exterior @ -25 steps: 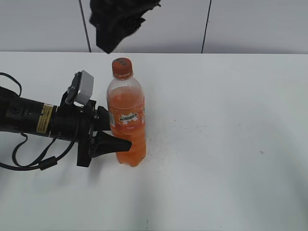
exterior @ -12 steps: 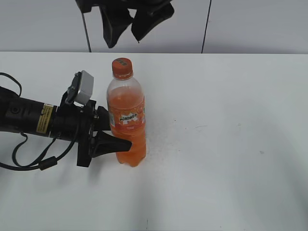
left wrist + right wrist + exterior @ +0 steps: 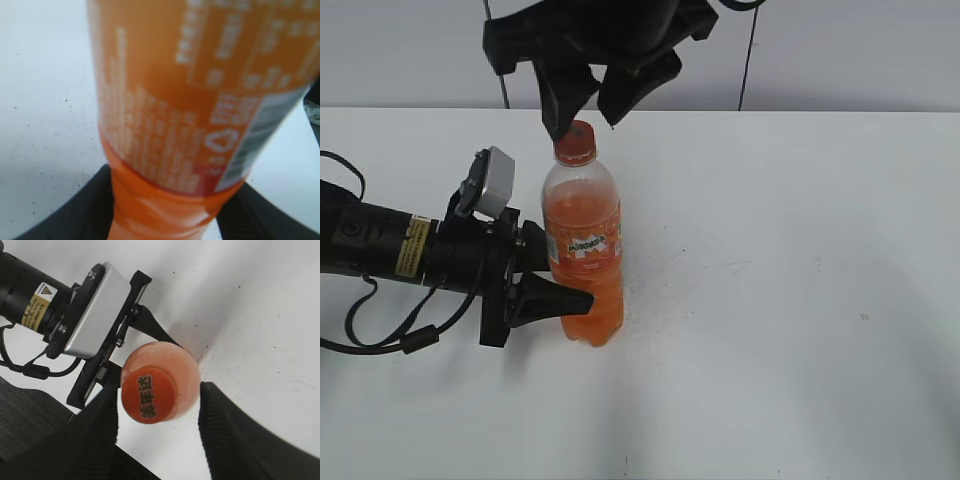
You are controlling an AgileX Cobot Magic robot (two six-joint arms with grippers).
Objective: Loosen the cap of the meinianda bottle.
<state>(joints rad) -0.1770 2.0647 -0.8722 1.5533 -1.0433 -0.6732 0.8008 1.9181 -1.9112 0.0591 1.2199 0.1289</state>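
The meinianda bottle (image 3: 584, 255) stands upright on the white table, full of orange drink with an orange label band. My left gripper (image 3: 570, 285) is shut on its lower body; in the left wrist view the bottle (image 3: 190, 125) fills the frame between the two black fingers (image 3: 85, 205). The orange cap (image 3: 574, 140) sits on the neck. My right gripper (image 3: 582, 105) hangs open just above it, one finger on each side. In the right wrist view the cap (image 3: 149, 395) with dark printed characters lies between the open fingers (image 3: 227, 430), nearer the left one.
The white table (image 3: 770, 300) stretches to the right and front. A grey wall with dark seams (image 3: 750, 50) runs behind it. The left arm with its grey camera box (image 3: 490, 183) and cables lies along the table's left side.
My right gripper has come down from the top edge of the view to just above the cap, fingers spread. The bottle and left gripper have not moved.
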